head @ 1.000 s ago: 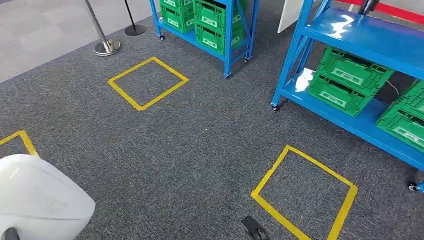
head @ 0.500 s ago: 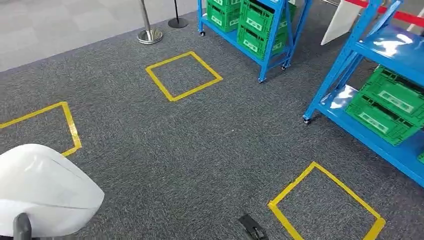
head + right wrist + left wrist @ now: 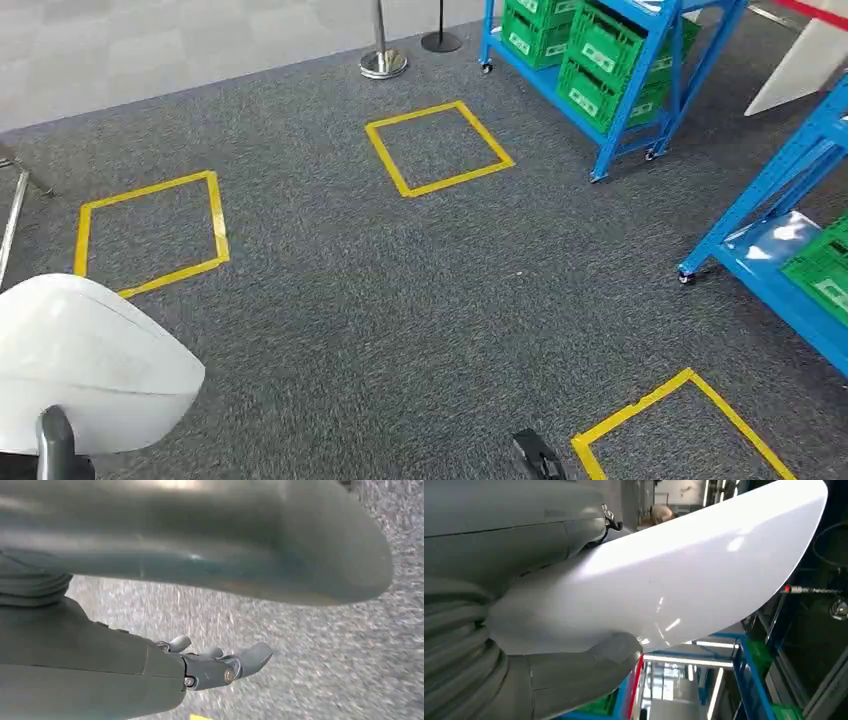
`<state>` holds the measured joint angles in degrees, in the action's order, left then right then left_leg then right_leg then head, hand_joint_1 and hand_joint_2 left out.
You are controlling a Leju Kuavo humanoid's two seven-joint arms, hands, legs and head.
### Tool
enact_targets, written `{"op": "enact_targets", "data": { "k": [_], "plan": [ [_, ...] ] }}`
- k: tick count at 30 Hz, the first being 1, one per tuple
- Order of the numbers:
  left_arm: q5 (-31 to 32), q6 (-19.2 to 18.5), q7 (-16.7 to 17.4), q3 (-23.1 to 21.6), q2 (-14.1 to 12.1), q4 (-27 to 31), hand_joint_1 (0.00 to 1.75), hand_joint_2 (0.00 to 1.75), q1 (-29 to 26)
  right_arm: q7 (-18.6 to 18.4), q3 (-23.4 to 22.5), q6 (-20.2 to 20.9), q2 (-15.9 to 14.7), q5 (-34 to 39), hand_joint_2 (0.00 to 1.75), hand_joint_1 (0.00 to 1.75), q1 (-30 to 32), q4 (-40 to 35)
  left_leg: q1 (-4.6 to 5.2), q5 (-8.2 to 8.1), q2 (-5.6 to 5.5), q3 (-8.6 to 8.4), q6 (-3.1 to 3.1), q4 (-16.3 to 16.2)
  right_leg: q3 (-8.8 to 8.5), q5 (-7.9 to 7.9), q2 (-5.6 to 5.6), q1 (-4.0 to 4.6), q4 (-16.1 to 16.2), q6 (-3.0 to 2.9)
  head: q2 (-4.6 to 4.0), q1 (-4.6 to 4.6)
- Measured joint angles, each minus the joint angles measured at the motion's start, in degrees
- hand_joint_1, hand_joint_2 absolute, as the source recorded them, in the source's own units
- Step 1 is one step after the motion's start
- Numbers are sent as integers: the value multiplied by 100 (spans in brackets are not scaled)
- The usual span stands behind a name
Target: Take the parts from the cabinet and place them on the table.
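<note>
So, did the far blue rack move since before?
No. The view turned; the rack keeps its place beside the yellow square.

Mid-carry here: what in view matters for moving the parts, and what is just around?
Part of the job:
- white part, held by the left robot hand
- blue rack with green crates
- right robot hand, holding nothing

Just around:
- yellow tape squares on the carpet
- metal post

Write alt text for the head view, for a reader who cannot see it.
A large white curved part sits at the robot's lower left above dark grey carpet marked with yellow tape squares. Blue wheeled racks holding green crates stand at the upper right.
</note>
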<state>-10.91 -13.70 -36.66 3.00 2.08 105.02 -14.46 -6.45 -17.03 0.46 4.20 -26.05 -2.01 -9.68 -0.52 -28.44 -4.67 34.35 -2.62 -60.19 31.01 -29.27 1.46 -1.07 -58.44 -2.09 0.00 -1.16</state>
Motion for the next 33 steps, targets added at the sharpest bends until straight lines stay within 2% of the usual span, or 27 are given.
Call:
{"op": "enact_targets", "data": {
  "k": [1,3,4,5,7,8,9,10,13,14,15,16,17,19,20,21,22,23,24,25,27,28,29,30,31,32,33],
  "plan": [
    [-91,9,-6,83,72,2,175,175,0,44,-41,2,-13,-15,0,0,11,-2,4,-233,256,192,-11,-376,0,-2,-90,12,0,-36,0,28],
    [-200,-9,-20,207,165,-15,175,175,-34,181,-81,9,-35,-67,0,0,60,-2,-3,-628,399,621,-31,-1267,-1,-23,-288,50,-5,-68,0,26],
    [-234,-28,-24,251,203,-45,175,175,-47,266,-83,9,-48,-83,0,0,70,-2,-4,-671,412,744,-36,-1517,0,-30,-390,61,-8,-75,0,26],
    [-236,-39,-39,290,227,-100,175,175,-45,341,-85,9,-57,-96,0,0,68,-2,-4,-575,422,720,-35,-1475,-3,-37,-473,67,-8,-76,0,26],
    [-225,-44,-68,345,240,-230,175,175,-33,483,-85,9,-70,-142,0,0,36,-2,0,-129,509,307,-8,-710,-23,-60,-632,72,-16,-57,0,26],
    [-216,-44,-92,365,242,-306,175,175,-26,529,-85,9,-79,-168,0,0,24,-2,7,70,664,28,18,-213,-43,-78,-693,73,-21,-39,0,26],
    [-214,-39,-138,367,242,-361,175,175,5,564,-85,-7,-87,-184,0,0,24,-2,61,34,997,-135,64,135,-62,-104,-761,97,-32,-5,0,26],
    [-216,-39,-195,365,251,-422,175,175,50,609,-85,-42,-96,-188,0,0,23,-2,80,78,898,-174,127,146,-57,-127,-806,113,-43,31,0,15],
    [-288,-65,-269,365,264,-557,175,175,100,764,-87,-109,-100,-190,0,0,-40,-4,118,108,692,-69,203,159,-109,-115,-981,105,-15,106,0,17],
    [-299,-88,-254,356,271,-581,175,175,131,824,-87,-122,-102,-192,0,0,-52,-19,63,151,627,-165,252,219,-95,-159,-970,95,-16,157,0,17],
    [-304,-107,-243,341,277,-608,175,175,172,881,-87,-127,-111,-199,0,0,-64,-24,47,165,571,-168,272,244,-73,-241,-629,67,-143,190,0,6],
    [-323,-127,-194,302,277,-636,175,175,249,929,-87,-138,-111,-199,0,0,-65,-24,34,184,513,-155,305,244,62,-422,-364,63,-453,197,0,-2],
    [-326,-138,-129,251,286,-695,175,175,328,985,-87,-194,-111,-186,0,0,-58,-24,30,199,428,-139,330,242,312,-671,-214,52,-977,209,0,-18],
    [-323,-142,-46,170,288,-785,175,175,398,1043,-122,-321,-111,-95,0,0,-29,-24,35,204,257,-118,338,229,720,-912,-160,50,-1747,224,0,-18],
    [-321,-142,-18,159,288,-815,175,175,407,1021,-161,-384,-111,21,0,0,-20,-24,35,205,174,-112,337,212,790,-846,-152,49,-1815,226,0,-20],
    [-319,-142,-4,157,288,-831,175,175,414,996,-206,-420,-111,88,0,0,-18,-24,32,204,90,-111,334,195,722,-646,-146,41,-1614,223,0,-20],
    [-317,-140,-2,155,288,-850,175,175,426,922,-293,-474,-111,158,0,0,-22,-24,26,199,0,-109,324,169,544,-367,-119,25,-1181,219,0,-20],
    [-315,-140,-2,155,286,-852,175,175,435,784,-341,-529,-111,171,0,0,-23,-24,18,188,-74,-104,297,138,319,-98,-5,4,-671,224,0,-20],
    [-315,-133,-9,155,286,-850,175,175,447,633,-378,-566,-111,170,0,0,-19,-24,9,171,-135,-77,263,103,142,11,292,-37,-234,229,0,-22],
    [-369,-133,-26,155,280,-850,175,175,455,421,-409,-594,-103,162,0,0,-11,-20,37,156,-210,-34,205,55,116,-68,413,-16,-159,232,0,-18],
    [-620,-190,-37,157,277,-850,175,175,453,16,-441,-654,-74,144,0,0,-7,-20,11,207,-336,7,119,109,132,-45,257,17,-168,165,0,-15],
    [-709,-206,-3,164,277,-850,175,175,454,-3,-459,-647,-61,144,0,0,1,-20,-7,243,-408,18,64,147,132,-29,192,31,-168,125,0,-18],
    [-811,-212,81,181,271,-852,175,175,469,26,-479,-623,-24,173,0,0,-2,-20,-12,256,-473,80,29,163,84,10,106,-19,-106,64,0,-15],
    [-904,-223,164,194,262,-861,175,175,481,52,-514,-610,-11,197,0,0,-19,-24,-11,189,-197,91,40,61,82,42,16,-13,-55,13,0,-11],
    [-953,-236,216,201,258,-881,175,175,554,94,-544,-612,18,227,0,0,-11,-24,-12,2,117,233,27,-197,76,63,-51,-3,-36,-37,0,7],
    [-970,-258,234,201,258,-905,175,175,646,146,-560,-590,31,223,0,0,11,-24,-17,-248,315,438,-4,-631,81,62,-143,7,-33,-41,0,11],
    [-997,-280,232,201,260,-922,175,175,710,184,-562,-553,55,221,0,0,34,-24,-21,-467,402,647,-32,-1093,86,54,-250,23,-35,-53,0,11]
  ]
}}
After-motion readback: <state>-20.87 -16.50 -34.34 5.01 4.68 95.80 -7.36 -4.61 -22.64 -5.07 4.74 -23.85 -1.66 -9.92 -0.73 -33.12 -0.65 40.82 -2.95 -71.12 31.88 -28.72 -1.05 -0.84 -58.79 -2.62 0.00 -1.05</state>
